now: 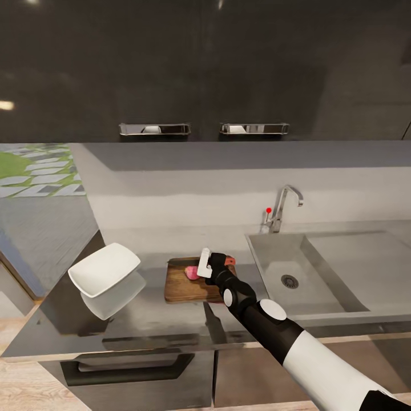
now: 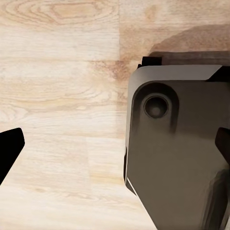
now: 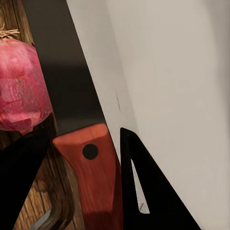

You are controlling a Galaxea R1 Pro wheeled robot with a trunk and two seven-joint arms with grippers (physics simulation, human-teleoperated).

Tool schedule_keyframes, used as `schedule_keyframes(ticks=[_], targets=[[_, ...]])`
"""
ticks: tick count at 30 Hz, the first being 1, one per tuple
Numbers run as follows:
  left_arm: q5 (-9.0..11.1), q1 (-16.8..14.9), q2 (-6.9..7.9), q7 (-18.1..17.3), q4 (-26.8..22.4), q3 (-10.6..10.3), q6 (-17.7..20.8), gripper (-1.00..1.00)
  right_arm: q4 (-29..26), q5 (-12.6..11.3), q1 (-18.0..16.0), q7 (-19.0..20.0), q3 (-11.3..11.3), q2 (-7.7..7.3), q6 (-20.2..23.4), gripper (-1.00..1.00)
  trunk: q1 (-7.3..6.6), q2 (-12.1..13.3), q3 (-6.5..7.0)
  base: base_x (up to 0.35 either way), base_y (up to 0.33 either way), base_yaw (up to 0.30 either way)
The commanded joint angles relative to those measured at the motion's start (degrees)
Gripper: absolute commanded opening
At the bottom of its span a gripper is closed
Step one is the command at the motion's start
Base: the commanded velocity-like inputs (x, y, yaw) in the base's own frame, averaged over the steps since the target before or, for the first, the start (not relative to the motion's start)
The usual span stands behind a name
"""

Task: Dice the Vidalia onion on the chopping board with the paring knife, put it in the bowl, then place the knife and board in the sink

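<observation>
One onion lies on one chopping board beside one bowl. The right hand grips the single paring knife. The left hand hangs spread, holding nothing.

No legible text, label, brand, number or sign on any surface.

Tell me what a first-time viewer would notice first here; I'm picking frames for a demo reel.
The right gripper holds the paring knife by its reddish handle over the chopping board, with the whole pink onion lying on the board beside the blade. To the board's left a white bowl sits tilted on the glossy countertop; to its right lies the sink under its faucet.
</observation>
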Motion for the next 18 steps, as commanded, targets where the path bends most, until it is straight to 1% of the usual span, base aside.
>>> schedule_keyframes(ticks=[1, 18], targets=[[0.4, -0.1, -0.05, 0.1, 0.1, -0.5, -0.1, 1.0, -0.1, 0.6, -0.1, 0.3, 0.1, -0.01, 0.3, -1.0, 0.02, -0.1, -0.09, 0.0, 0.0, 0.0], [0.4, -0.1, -0.05, 0.1, 0.1, -0.5, 0.0, 1.0, -0.1, 0.6, 0.0, 0.3, 0.1, -0.01, 0.3, -1.0, 0.02, -0.1, -0.09, 0.0, 0.0, 0.0]])
